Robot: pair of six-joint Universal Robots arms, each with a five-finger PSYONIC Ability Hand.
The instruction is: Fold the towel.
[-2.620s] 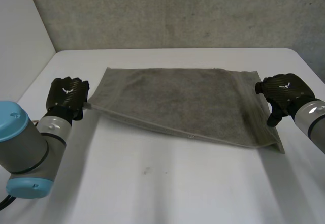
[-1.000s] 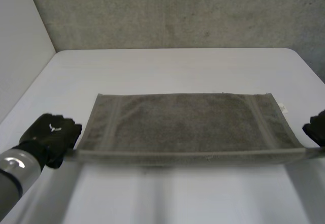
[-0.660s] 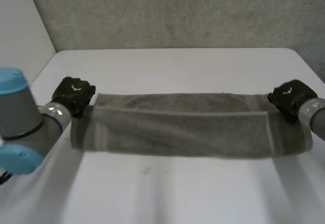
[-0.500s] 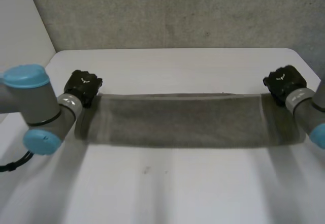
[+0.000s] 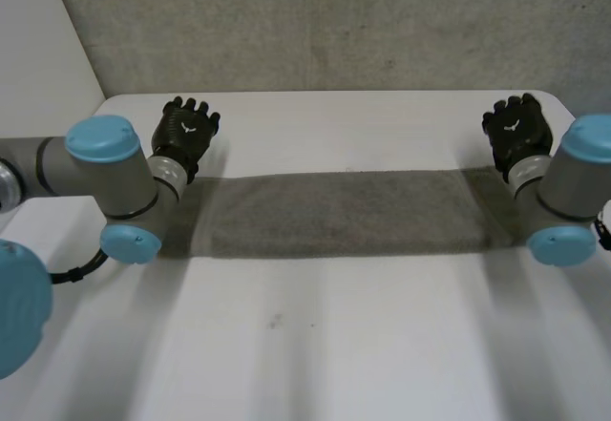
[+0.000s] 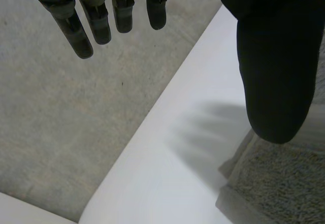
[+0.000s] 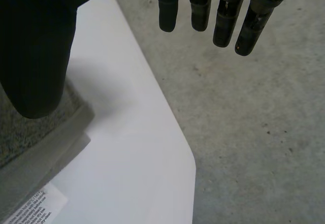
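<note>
Towel (image 5: 344,213) folded flat, left hand (image 5: 188,130), right hand (image 5: 516,127) beyond its corners

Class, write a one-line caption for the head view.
Grey towel folded into a strip on white table; left hand and right hand open near its far corners.

The towel (image 5: 344,213) reads dull grey-brown, plain, with a paler band at its end. White table (image 5: 315,345) beneath. The left hand (image 5: 187,130) and right hand (image 5: 516,127) are black, each with a small white mark. Arms (image 5: 115,187) grey, caps (image 5: 103,138) light blue. Mottled grey wall (image 5: 334,20) behind, and a white label (image 7: 33,206) with dark print.
</note>
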